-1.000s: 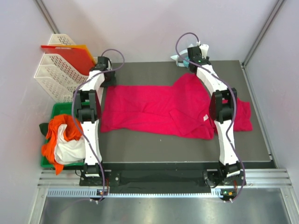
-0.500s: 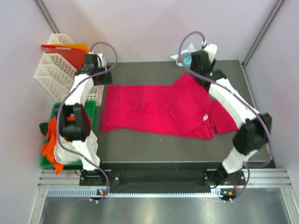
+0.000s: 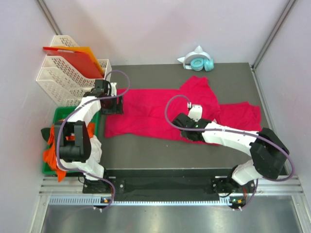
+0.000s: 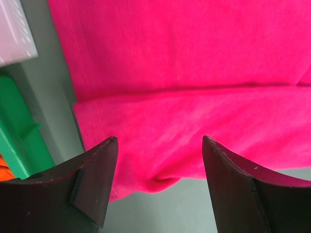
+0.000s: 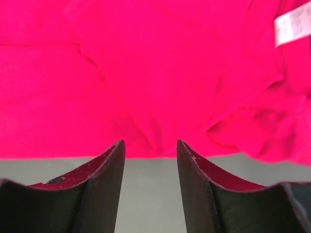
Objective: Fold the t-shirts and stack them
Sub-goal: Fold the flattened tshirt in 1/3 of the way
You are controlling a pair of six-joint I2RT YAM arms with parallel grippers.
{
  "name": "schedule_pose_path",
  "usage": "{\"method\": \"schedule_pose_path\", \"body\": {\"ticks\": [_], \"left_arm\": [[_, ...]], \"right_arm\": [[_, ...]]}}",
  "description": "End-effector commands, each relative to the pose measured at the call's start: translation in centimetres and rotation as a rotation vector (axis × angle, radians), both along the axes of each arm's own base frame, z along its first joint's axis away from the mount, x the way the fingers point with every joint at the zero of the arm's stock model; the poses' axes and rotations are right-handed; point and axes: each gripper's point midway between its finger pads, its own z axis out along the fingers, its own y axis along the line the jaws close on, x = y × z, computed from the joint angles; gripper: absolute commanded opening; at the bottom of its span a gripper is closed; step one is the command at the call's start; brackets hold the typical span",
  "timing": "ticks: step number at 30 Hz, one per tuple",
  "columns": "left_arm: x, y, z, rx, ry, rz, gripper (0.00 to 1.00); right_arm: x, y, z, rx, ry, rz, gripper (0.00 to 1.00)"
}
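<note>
A crimson-pink t-shirt (image 3: 155, 109) lies spread and creased across the dark table (image 3: 146, 153). More crimson cloth (image 3: 243, 116) lies at its right end; I cannot tell whether that is a second shirt. My left gripper (image 3: 113, 104) is open over the shirt's left end. In the left wrist view (image 4: 159, 141) a folded hem (image 4: 184, 131) lies between the fingers. My right gripper (image 3: 184, 130) is closing and low at the shirt's near edge. In the right wrist view (image 5: 149, 143) the shirt (image 5: 146, 73) lies just ahead, its white neck label (image 5: 291, 26) at the upper right.
White stacked trays (image 3: 58, 77) with red-orange plastic sheets (image 3: 73, 56) stand at the back left. A green bin (image 3: 62, 115) with orange and white cloths (image 3: 68, 145) sits left of the table. Teal headphones (image 3: 200, 63) lie at the back edge.
Both arms have swung from the table's back down to the shirt. The left gripper now sits at its left end and the right at its near edge. The shirt has barely moved.
</note>
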Motion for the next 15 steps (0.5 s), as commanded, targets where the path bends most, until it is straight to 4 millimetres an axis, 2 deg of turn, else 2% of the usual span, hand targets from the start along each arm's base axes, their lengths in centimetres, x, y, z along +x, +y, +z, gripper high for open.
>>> {"method": "schedule_pose_path", "body": {"ticks": [1,6,9,15], "left_arm": [[-0.9,-0.3,0.9,-0.024,-0.035,-0.019,0.74],[-1.0,-0.5,0.3,-0.031,-0.014,-0.02,0.73],[-0.9,-0.6,0.3,-0.039,-0.012,-0.023,0.73],[-0.9,-0.7,0.1,-0.046,-0.003,-0.022,0.73]], "right_arm": [[-0.9,1.5,-0.1,0.06,-0.032,-0.069,0.47],[-1.8,2.1,-1.1,0.031,-0.01,-0.057,0.47],[-2.2,1.5,-2.1,0.0,0.012,-0.078,0.46],[-1.8,0.6,-2.4,-0.061,0.007,-0.115,0.45]]}}
